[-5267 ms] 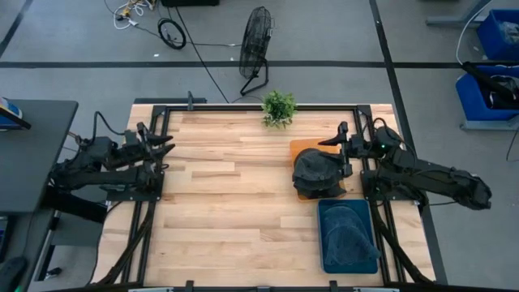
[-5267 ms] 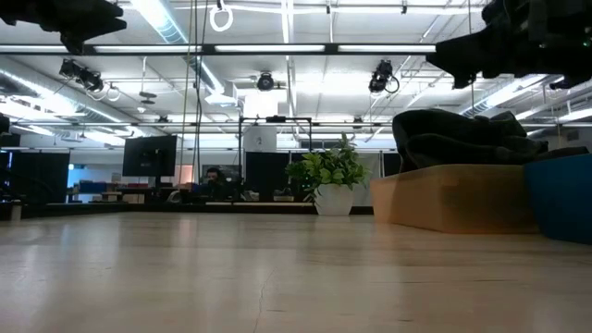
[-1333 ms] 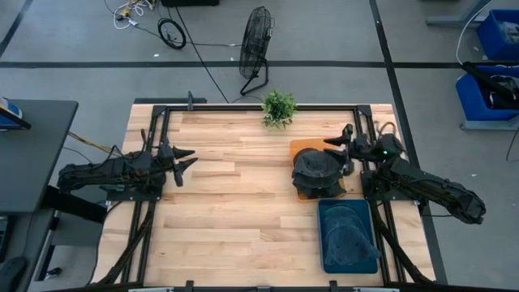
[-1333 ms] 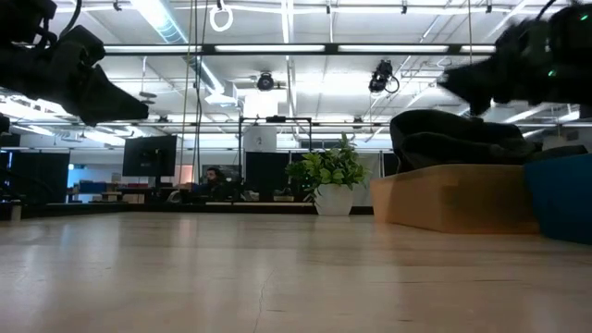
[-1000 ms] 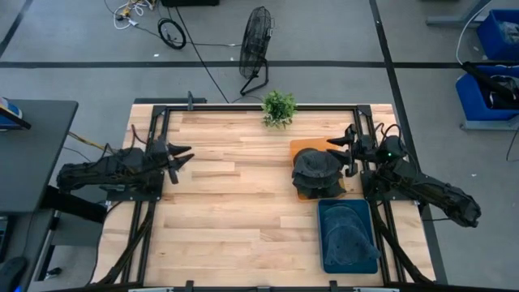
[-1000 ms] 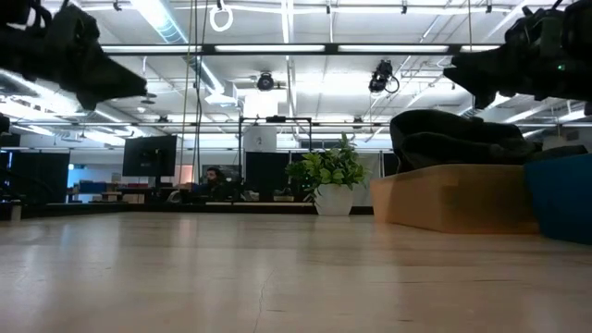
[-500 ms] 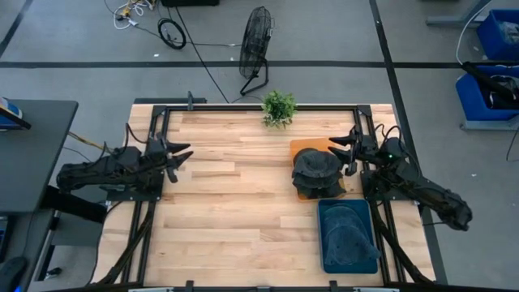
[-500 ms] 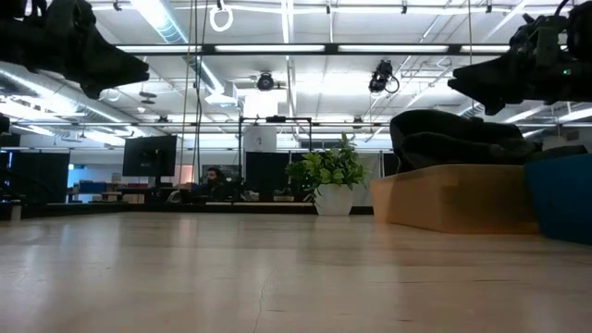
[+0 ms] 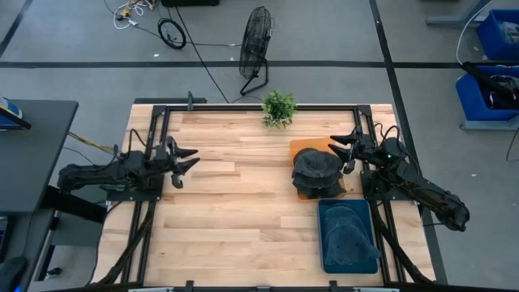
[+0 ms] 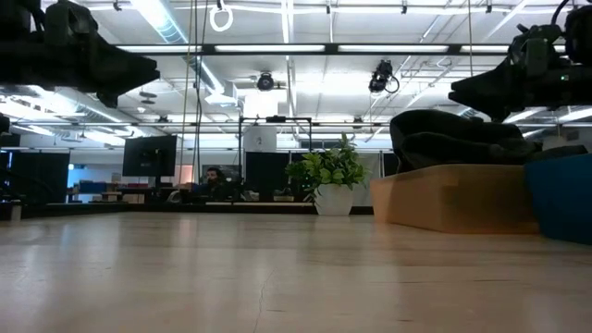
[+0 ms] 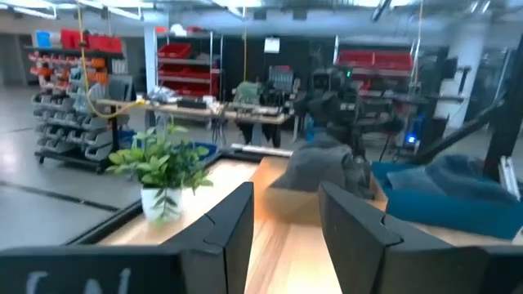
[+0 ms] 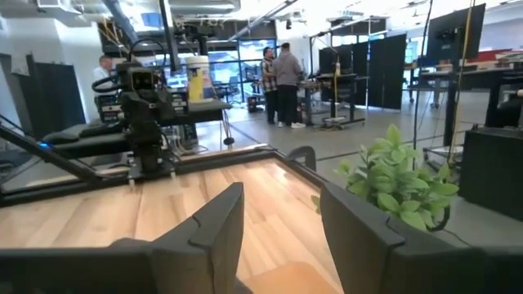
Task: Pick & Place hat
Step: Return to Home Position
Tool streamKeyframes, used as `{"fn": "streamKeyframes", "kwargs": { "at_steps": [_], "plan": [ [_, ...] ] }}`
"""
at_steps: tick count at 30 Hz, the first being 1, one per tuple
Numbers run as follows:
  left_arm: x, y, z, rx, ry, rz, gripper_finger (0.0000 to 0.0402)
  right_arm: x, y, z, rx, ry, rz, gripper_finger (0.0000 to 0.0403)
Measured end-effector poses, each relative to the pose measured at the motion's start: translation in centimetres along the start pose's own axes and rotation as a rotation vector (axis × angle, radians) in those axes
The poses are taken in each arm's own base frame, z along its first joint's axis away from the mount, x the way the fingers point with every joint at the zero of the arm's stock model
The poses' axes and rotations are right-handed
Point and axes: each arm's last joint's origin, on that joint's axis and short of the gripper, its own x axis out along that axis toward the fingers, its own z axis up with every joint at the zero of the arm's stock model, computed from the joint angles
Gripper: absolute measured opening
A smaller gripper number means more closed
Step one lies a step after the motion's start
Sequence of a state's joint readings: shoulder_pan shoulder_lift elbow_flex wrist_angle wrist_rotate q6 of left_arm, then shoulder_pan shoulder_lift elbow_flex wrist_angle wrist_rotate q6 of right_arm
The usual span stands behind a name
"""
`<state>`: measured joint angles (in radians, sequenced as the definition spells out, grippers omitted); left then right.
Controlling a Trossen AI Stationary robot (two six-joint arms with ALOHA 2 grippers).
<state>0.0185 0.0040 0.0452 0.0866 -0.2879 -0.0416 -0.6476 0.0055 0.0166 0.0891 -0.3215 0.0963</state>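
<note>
Black caps fill the orange bin, blue caps the blue bin by the table's right edge, so sorting looks done, with left gripper and right gripper spread, empty.

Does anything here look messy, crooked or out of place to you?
Only a small thing: the black caps are heaped well above the rim of the orange bin, not tucked inside. The blue caps lie in the blue bin. Nothing looks spilled or damaged.
</note>
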Motion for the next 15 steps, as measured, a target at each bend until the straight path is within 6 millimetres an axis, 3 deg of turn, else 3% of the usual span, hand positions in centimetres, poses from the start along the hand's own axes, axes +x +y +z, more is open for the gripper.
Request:
{"fn": "streamKeyframes", "kwargs": {
  "at_steps": [5, 15],
  "plan": [
    [0.1, 0.0, -1.1, 0.001, 0.016, -0.003, 0.0142, 0.0, 0.0, 0.0, -0.001, 0.001, 0.001, 0.0169],
    [0.1, 0.0, -1.3, 0.04, 0.042, -0.002, 0.0142, 0.0, 0.0, -0.4, 0.009, 0.036, -0.003, 0.0169]
  ]
}}
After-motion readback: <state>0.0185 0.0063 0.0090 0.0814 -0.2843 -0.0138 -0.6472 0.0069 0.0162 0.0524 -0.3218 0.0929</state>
